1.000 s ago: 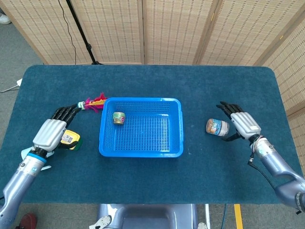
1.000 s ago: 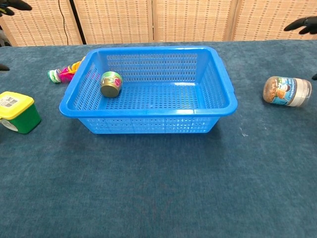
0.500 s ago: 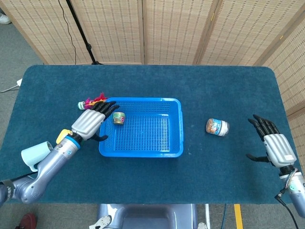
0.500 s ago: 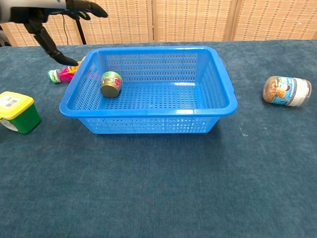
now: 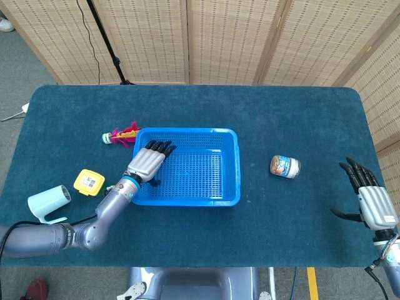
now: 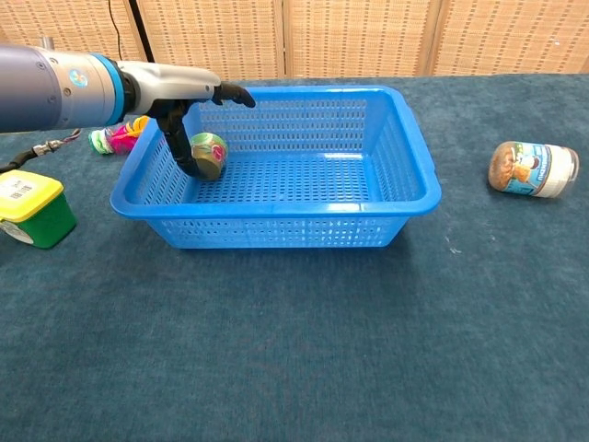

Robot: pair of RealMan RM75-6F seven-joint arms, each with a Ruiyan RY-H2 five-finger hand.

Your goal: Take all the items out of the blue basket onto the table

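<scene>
The small can lies on its side in the blue basket, directly under the left hand, whose spread fingers overhang it; thumb beside the can, not gripping

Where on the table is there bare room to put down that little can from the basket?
The widest bare cloth lies in front of the basket, along the near edge. There is also a strip between the basket and the jar, and the far edge is bare. The left side is crowded: feather toy, yellow box, cup and left hand over the can.
</scene>
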